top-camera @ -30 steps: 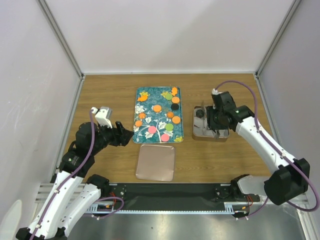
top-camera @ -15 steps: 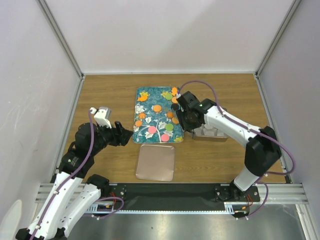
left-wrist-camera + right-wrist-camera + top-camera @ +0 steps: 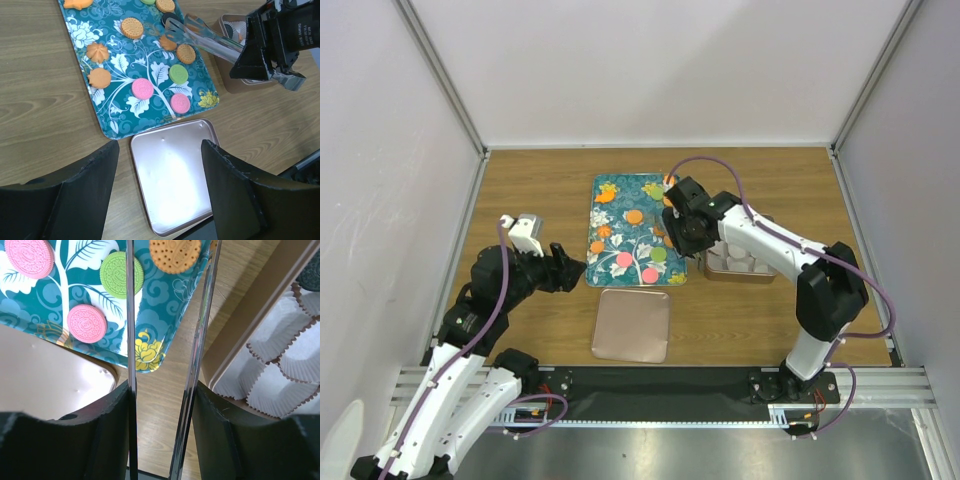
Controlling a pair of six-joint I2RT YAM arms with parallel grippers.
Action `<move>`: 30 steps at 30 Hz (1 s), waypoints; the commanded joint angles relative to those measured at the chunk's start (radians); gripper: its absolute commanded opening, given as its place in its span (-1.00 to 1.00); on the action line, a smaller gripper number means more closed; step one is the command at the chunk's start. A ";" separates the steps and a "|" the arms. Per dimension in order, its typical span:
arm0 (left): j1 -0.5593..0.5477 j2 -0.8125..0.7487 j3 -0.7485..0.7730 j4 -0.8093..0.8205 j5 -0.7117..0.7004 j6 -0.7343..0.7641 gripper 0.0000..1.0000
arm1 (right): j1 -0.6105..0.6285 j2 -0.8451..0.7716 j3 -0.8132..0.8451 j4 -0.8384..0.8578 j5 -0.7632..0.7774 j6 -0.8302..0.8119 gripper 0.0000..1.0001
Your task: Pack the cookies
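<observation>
Several cookies lie on the teal flowered tray [image 3: 610, 215]: many orange ones [image 3: 634, 216], two pink ones [image 3: 624, 260] and two green ones [image 3: 658, 254]. They also show in the left wrist view [image 3: 142, 88] and the right wrist view [image 3: 121, 274]. My right gripper [image 3: 682, 225] is shut on metal tongs [image 3: 205, 40], whose two arms [image 3: 131, 315] stand apart. The tong tips hang over the tray's right side near an orange cookie [image 3: 185, 53] and hold nothing that I can see. My left gripper [image 3: 160, 147] is open and empty, above the table left of the tray.
A tin [image 3: 735, 262] lined with white paper cups [image 3: 280, 370] stands right of the tray; a dark cookie sits in a far cup. The rose-gold lid [image 3: 632, 324] lies in front of the tray. White walls enclose the table.
My right arm has swung left with the tongs, from over the tin to over the tray's right side. The left arm has not moved.
</observation>
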 commanded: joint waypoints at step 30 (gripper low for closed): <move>-0.022 -0.008 -0.003 0.014 -0.021 0.002 0.46 | 0.062 0.083 0.074 -0.017 0.030 -0.038 -0.05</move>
